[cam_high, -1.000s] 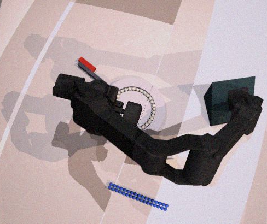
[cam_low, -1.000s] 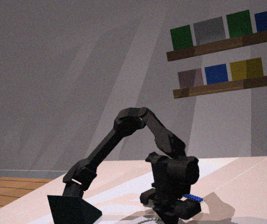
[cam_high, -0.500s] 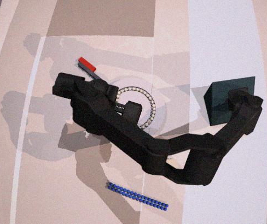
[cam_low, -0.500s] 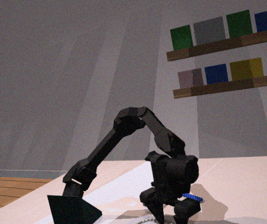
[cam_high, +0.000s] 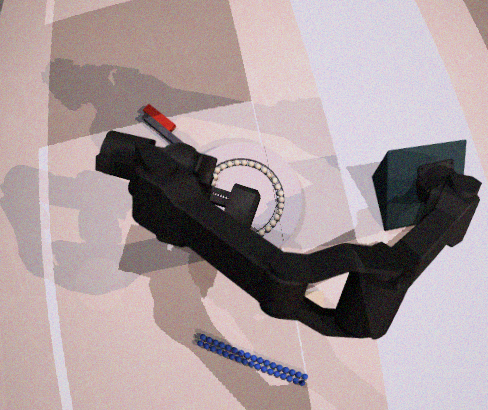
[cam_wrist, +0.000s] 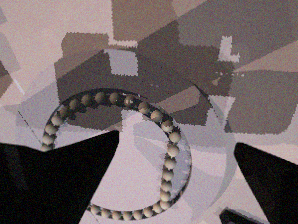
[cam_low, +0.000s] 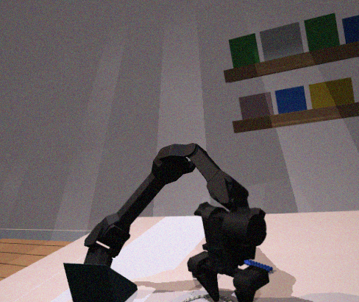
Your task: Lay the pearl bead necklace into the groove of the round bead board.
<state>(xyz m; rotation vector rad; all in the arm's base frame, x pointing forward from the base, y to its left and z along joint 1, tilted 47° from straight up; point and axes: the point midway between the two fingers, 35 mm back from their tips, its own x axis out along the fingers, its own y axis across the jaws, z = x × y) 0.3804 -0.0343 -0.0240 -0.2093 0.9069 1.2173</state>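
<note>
The pearl bead necklace (cam_high: 277,195) (cam_wrist: 172,150) lies in a ring along the groove of the round bead board (cam_high: 296,202) (cam_wrist: 145,172), except on the right in the wrist view, where it lies inward of the groove. Its left part is hidden under my arm in the overhead view. In the wrist view the lower left of the ring is hidden behind one finger. My gripper (cam_wrist: 175,141) (cam_low: 228,292) is open, with nothing between the fingers. It hangs just above the board, its fingers standing wide on either side of the ring's right arc. A few pearls (cam_low: 196,297) show at the bottom edge of the low side view.
A blue bead necklace (cam_high: 251,360) (cam_low: 258,265) lies straight on the table in front of the board. A red and grey block (cam_high: 159,118) lies behind the board to the left. The arm's dark teal base (cam_high: 401,185) stands to the right.
</note>
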